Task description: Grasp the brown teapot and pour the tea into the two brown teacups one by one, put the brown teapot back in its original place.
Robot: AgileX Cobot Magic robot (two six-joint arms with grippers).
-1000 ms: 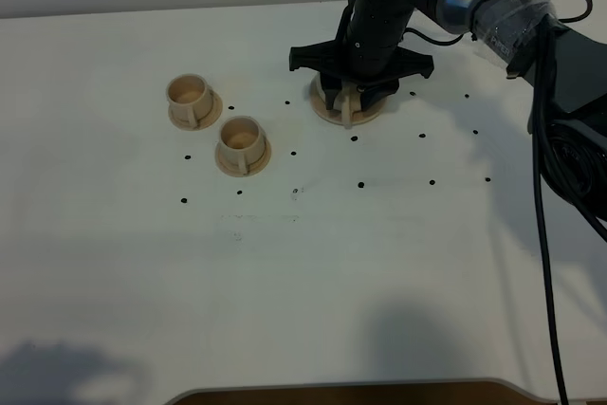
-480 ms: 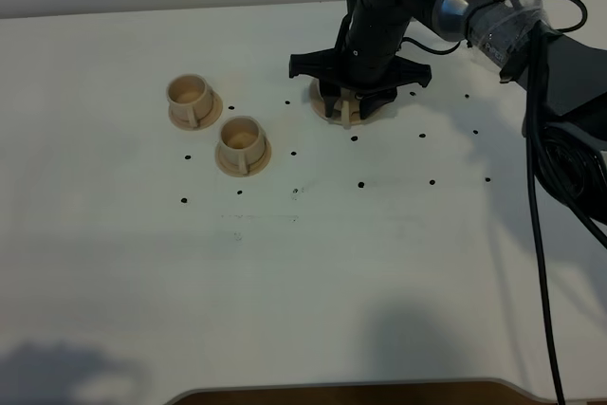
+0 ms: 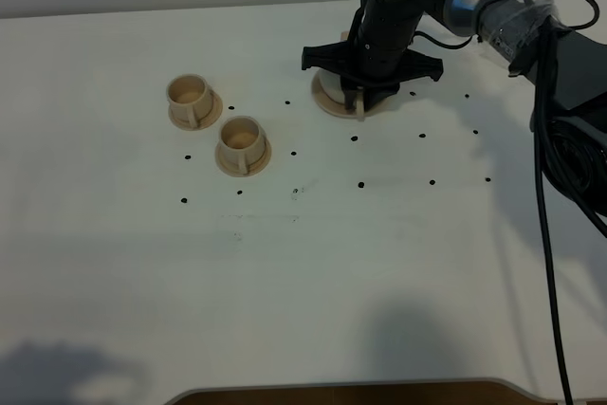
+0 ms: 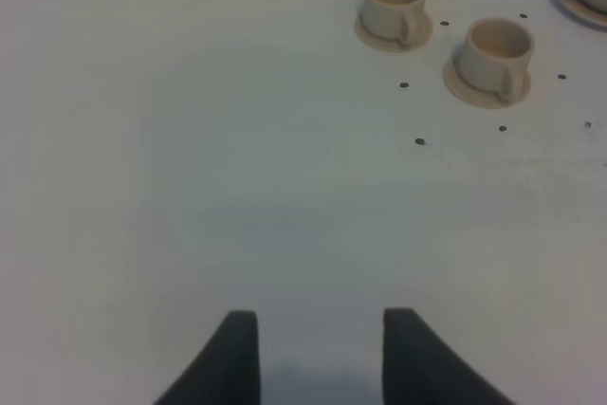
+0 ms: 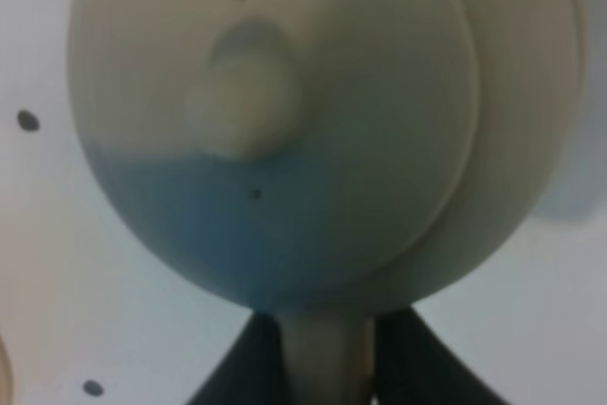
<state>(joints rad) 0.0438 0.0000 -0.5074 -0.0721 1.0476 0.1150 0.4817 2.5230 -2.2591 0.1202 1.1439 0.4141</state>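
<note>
The brown teapot [image 5: 275, 130] fills the right wrist view from above, its knobbed lid in the middle and its loop handle [image 5: 322, 358] between my right gripper's [image 5: 322, 367] dark fingers, which press on both sides of it. From the high camera only part of the teapot shows under the right arm at the back of the table, where my right gripper [image 3: 360, 101] hangs. The two brown teacups [image 3: 193, 100] [image 3: 242, 144] stand to the left, also in the left wrist view [image 4: 394, 9] [image 4: 495, 56]. No tea shows. My left gripper [image 4: 318, 358] is open over bare table.
Small black dots [image 3: 361, 183] mark the white table [image 3: 303, 272]. The right arm's cables [image 3: 545, 196] hang along the right side. The table's front edge [image 3: 341, 388] runs along the bottom of the high view.
My right gripper has closed its fingers onto the teapot's handle and shifted slightly right and back. The cups have not moved.
</note>
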